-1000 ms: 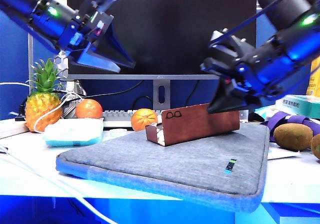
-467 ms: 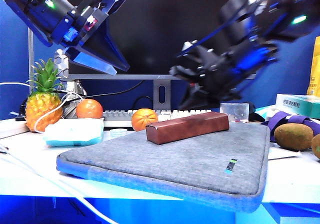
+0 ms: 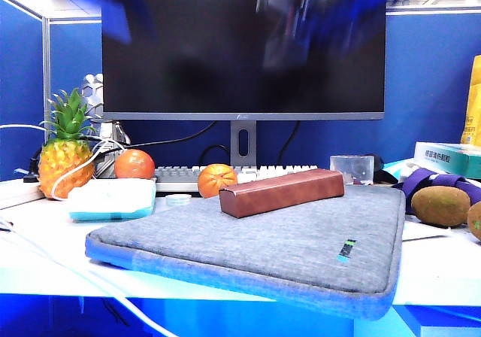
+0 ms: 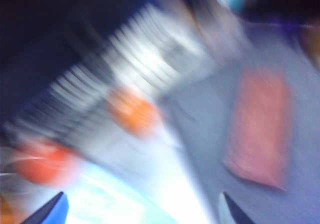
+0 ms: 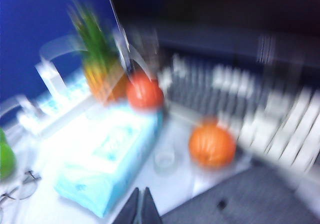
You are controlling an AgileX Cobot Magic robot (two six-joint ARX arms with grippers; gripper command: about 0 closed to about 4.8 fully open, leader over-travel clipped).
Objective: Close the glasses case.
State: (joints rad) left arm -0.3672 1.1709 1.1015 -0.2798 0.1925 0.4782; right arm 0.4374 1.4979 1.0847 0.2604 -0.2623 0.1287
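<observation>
The reddish-brown glasses case (image 3: 282, 191) lies shut, lid down, flat and angled on the grey pad.

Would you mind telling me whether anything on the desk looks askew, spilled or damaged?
Nothing stands out. The reddish-brown leather-look glasses case lies shut and flat on the grey fabric sleeve, angled to its edges. The left pincer is open and the right pincer shut; both are blurred and raised well above the desk.

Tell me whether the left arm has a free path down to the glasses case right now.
Probably yes: the glasses case lies closed on the grey pad with nothing over it; the left gripper, open, is high above.
</observation>
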